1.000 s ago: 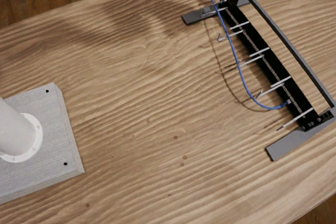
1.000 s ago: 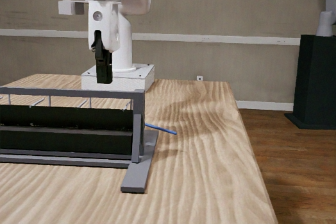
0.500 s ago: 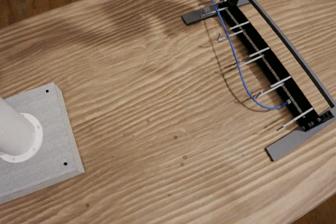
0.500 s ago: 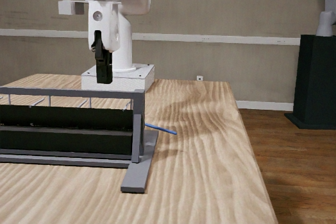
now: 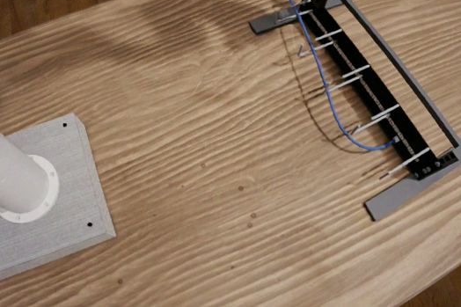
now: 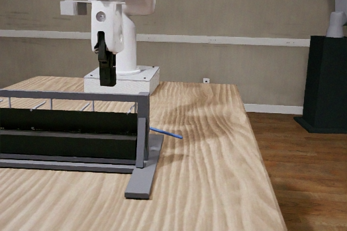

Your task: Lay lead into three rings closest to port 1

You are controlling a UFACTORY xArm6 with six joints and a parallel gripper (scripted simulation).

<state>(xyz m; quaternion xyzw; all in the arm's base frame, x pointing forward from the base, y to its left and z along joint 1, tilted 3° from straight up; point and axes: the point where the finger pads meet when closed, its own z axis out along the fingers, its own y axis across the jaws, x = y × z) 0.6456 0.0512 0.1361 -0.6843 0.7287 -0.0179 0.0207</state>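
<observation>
A long blue network cable [image 5: 326, 87] is seen plugged into the black port strip [image 5: 374, 91] near one end of the grey metal rack [image 5: 413, 83]. From the plug the cable bends out in a loop over the light wooden table [image 5: 176, 135] and then runs along the front of the rack towards the other end. It is laid across the thin steel rings [image 5: 343, 80] that stick out from the strip. Its loose tip is seen poking out past the rack's end post, up in the air, in both views [image 6: 165, 133].

The black fingers [image 6: 107, 77] of the white robot arm [image 6: 112, 2] are pressed together, and nothing is held between them. In the side view they are seen hanging just above the rack's grey top bar [image 6: 73, 96], apart from it. In the top view they are seen over the end of the rack where the cable's tip is.

The rack is seen standing upright on its two flat grey feet [image 6: 142, 181]. The arm's square grey base [image 5: 79, 184] is seen at the far side of the table from the rack.
</observation>
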